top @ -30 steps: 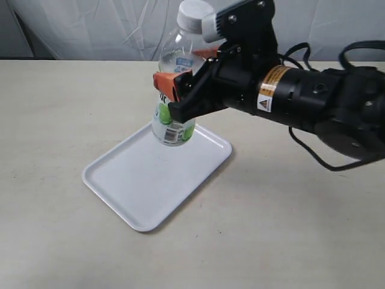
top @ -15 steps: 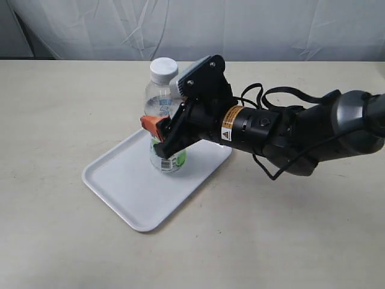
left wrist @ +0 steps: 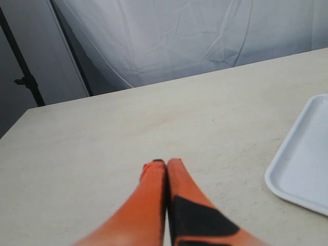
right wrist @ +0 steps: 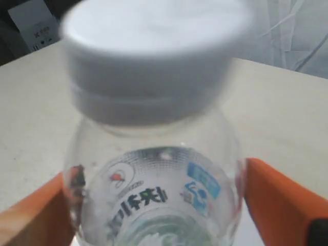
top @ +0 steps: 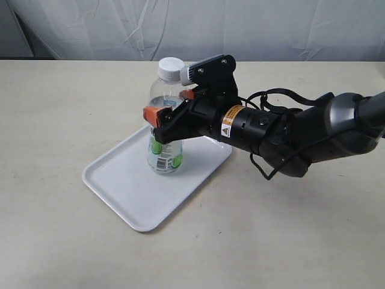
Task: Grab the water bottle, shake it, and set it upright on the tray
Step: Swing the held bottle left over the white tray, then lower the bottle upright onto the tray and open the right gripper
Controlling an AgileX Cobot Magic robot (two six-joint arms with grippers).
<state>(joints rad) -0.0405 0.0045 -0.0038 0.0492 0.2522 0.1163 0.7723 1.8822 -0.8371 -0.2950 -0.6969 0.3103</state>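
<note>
The water bottle (top: 165,141), clear with a white cap (top: 171,68) and a green-dotted label, stands upright on the white tray (top: 129,186), toward its far right part. My right gripper (top: 172,105) reaches in from the right and is opening around the bottle's upper body, one orange finger (top: 157,114) on each side. In the right wrist view the bottle (right wrist: 154,200) fills the frame between the fingers (right wrist: 277,205), its cap blurred and close. My left gripper (left wrist: 165,163) is shut on nothing, well above the bare table, with a tray corner (left wrist: 302,164) beside it.
The tray lies diagonally on a beige table (top: 60,120). A white curtain (top: 120,30) hangs along the table's far edge. The right arm's black body and cables (top: 289,129) stretch across the table's right half.
The right gripper has brought the bottle down from above the tray onto it. The bottle was tilted half a second ago and now stands upright.
</note>
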